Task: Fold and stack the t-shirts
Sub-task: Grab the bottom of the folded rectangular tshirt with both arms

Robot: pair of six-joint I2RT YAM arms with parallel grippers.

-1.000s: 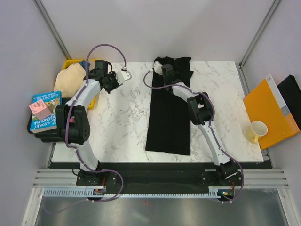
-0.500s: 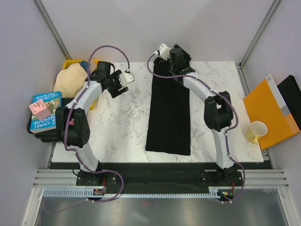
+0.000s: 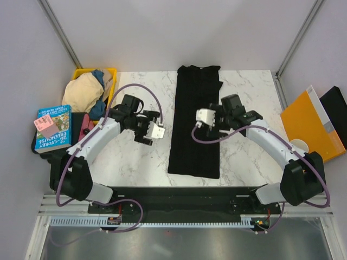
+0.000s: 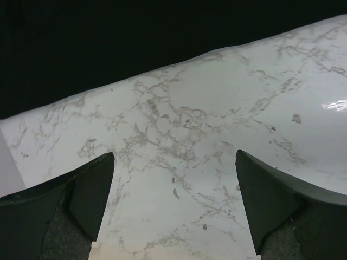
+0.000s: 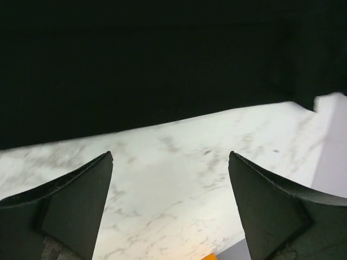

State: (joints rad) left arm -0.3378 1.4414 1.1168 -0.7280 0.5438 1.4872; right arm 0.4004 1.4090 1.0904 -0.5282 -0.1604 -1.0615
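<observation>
- Top external view: the left gripper (image 3: 153, 131) has pulled back from the far edge to mid-table, with jaws apart and empty over bare marble.
- The black t-shirt (image 3: 187, 146) has not moved and lies as a long strip between the two grippers.
- The right gripper (image 3: 206, 118) has withdrawn from the collar to the shirt's right edge, with jaws spread and holding nothing.
- The marble table (image 3: 135, 162) carries the shirt. A yellow bin (image 3: 111, 71) and a book (image 3: 51, 127) sit left of the left gripper, and an orange folder (image 3: 309, 130) lies well right of the right gripper.

t-shirt (image 3: 194, 122): matt black cloth | table (image 3: 135, 157): glossy veined marble | bin (image 3: 112, 71): yellow plastic
</observation>
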